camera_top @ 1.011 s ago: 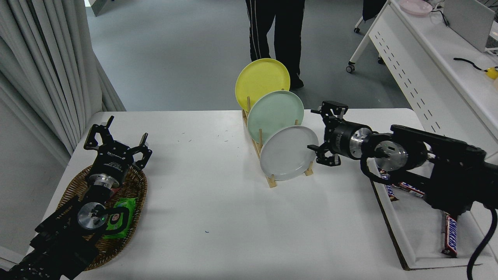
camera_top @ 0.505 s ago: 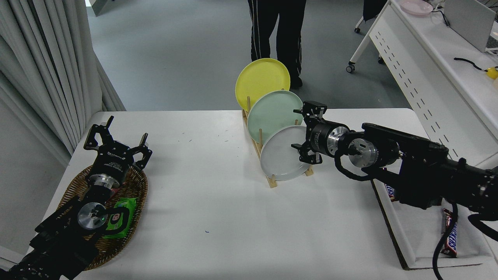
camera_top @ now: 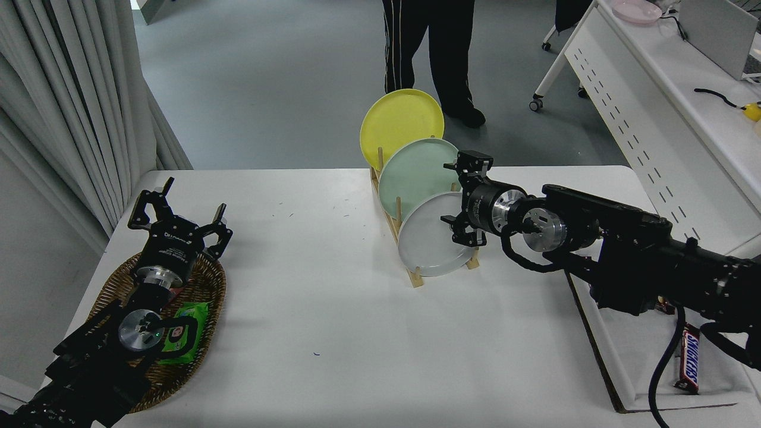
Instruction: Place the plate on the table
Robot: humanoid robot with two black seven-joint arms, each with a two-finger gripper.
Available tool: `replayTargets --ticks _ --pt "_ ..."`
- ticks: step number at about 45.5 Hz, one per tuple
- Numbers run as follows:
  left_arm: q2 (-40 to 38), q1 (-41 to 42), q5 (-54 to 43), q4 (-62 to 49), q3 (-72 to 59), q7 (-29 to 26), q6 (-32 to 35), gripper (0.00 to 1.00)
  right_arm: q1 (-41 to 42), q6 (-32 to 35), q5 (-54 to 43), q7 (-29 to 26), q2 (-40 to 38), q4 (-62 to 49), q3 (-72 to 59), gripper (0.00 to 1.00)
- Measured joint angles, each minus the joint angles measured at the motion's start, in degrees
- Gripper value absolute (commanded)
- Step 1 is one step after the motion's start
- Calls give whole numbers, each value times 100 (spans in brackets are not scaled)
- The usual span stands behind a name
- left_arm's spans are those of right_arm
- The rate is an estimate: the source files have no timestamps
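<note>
At the lower left, the left hand (camera_top: 176, 221) sits parked above a wicker basket (camera_top: 113, 285), its fingers spread and holding nothing; a green packet (camera_top: 184, 333) lies in the basket beside it. This arm is well apart from the work and plays no evident part.

Moving right across the tabletop (camera_top: 309, 249), a wooden rack (camera_top: 395, 223) stands near the far edge with three plates on edge in a row running away from the robot: a yellow plate (camera_top: 401, 122) farthest, a mint green plate (camera_top: 413, 172) in the middle, and the plate (camera_top: 425, 241), light grey, nearest the robot in the front slot. It leans back in the rack, face turned toward the viewer.

Immediately right of it, the right hand (camera_top: 467, 205) reaches in from the right with its fingers apart, one above and one below, straddling the grey plate's right rim. Whether the fingers already touch the rim cannot be told; they are not clenched on it.

Judgement: the plate lies directly leftward of the right hand, edge-on to it, so the right arm is plainly the nearer one. The grasp is not yet made, and the plate is not yet out of the rack. The closeness of the mint green plate behind is the likely hazard on lifting.

Farther right, a white tray (camera_top: 630, 356) holds chocolate bars (camera_top: 689, 359). A person (camera_top: 434, 53) stands beyond the tabletop's far edge.
</note>
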Motion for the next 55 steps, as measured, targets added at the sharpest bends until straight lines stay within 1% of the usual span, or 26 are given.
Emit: replayTargets --ticks 3,9,11,19,22,35,41,55 --pt "0 0 0 0 0 0 0 100 0 13 -15 -28 4 -3 -1 81" --pt "0 0 0 0 0 0 0 100 2 24 -19 -86 6 -7 -1 70" --pt "0 0 0 0 0 0 0 100 10 27 -16 -103 6 -8 2 68" --pt "0 0 0 0 0 0 0 100 39 30 14 -238 -15 -8 50 67" --pt "0 0 0 0 0 0 0 100 50 19 22 -275 -19 -7 63 62" --pt "0 0 0 0 -1 0 0 100 81 -51 33 -415 -40 -3 91 52" --pt "0 0 0 2 -1 0 0 100 100 -97 32 -478 -53 -3 99 44" --pt "0 0 0 2 -2 0 0 100 147 -143 32 -565 -71 -3 124 42"
